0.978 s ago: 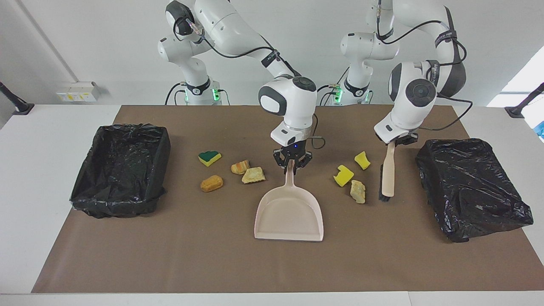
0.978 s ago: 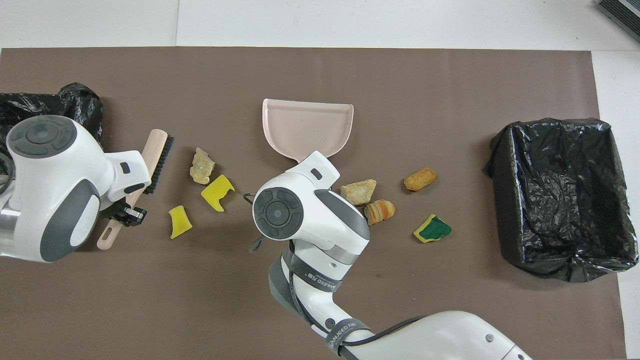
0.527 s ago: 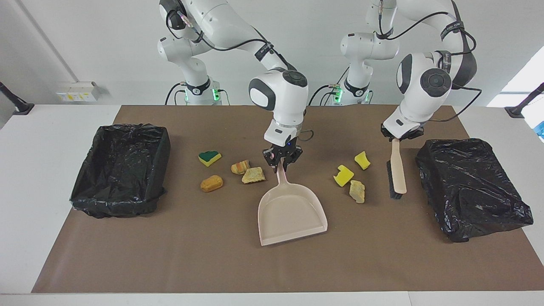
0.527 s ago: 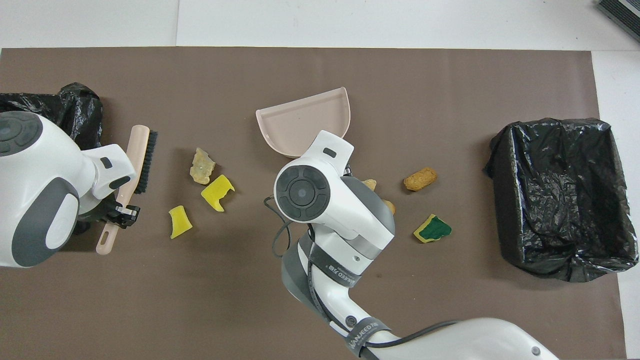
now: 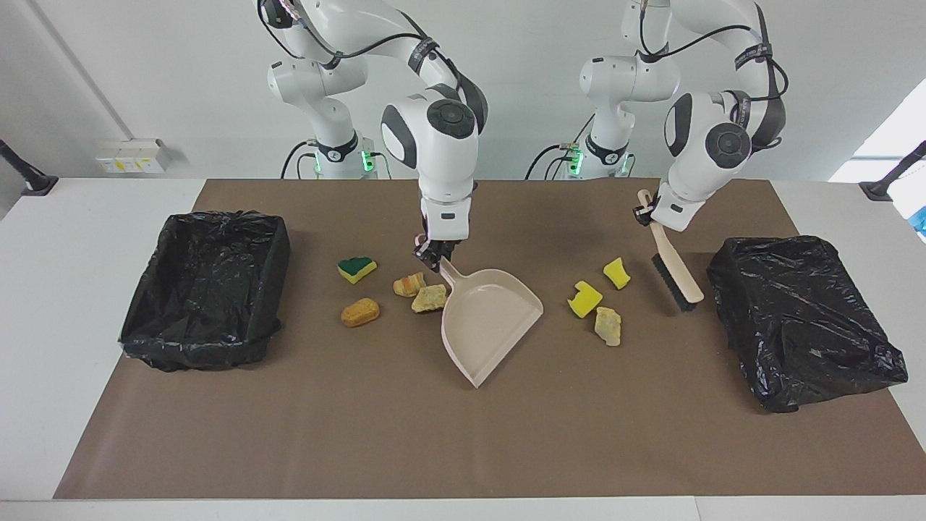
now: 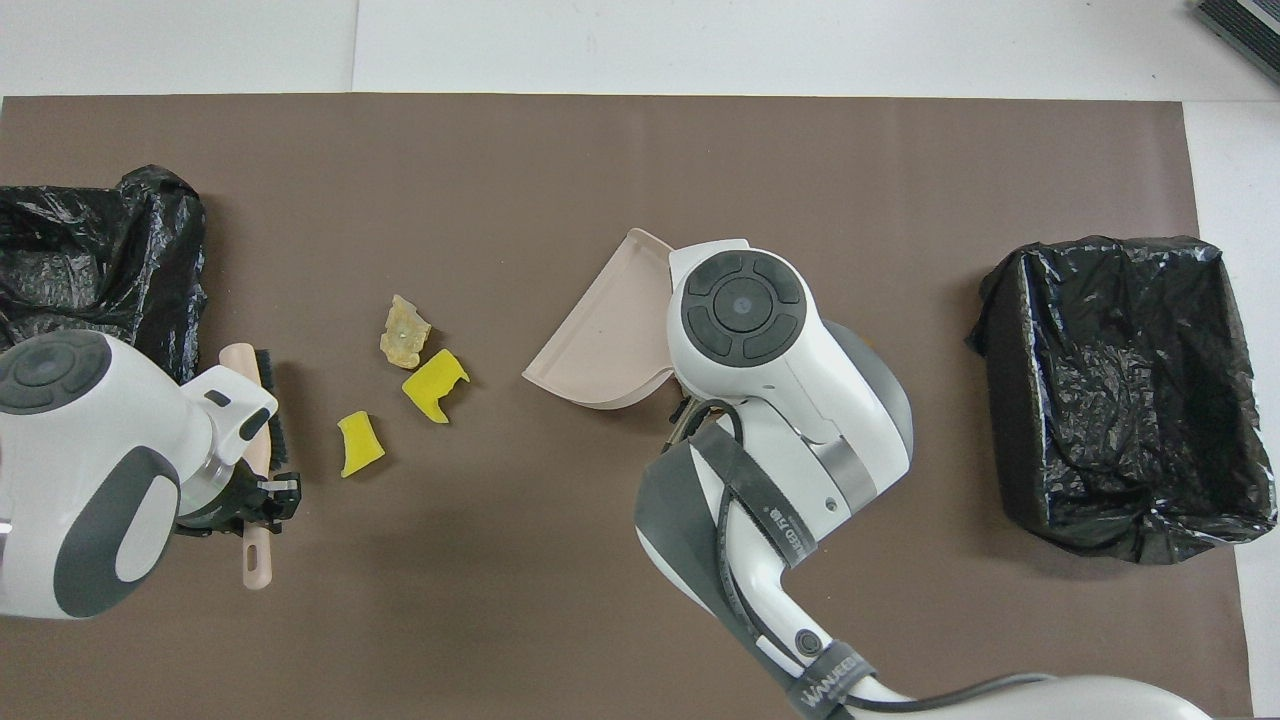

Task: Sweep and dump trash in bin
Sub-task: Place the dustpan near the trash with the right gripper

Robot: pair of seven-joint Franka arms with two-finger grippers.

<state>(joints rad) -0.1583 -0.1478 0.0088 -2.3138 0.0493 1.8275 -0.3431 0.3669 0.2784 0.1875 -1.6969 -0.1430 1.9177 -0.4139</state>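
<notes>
Near the frame's centre, the dustpan [image 5: 486, 318] is gripped by the closed right gripper [image 5: 432, 255]; at upper right, the hand brush [image 5: 673, 269] is clamped by the left gripper [image 5: 646, 210].

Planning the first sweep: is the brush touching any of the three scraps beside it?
Apart. The facing view shows bare mat between the brush and the nearest yellow scrap; the left gripper holds its handle, angled.
</notes>
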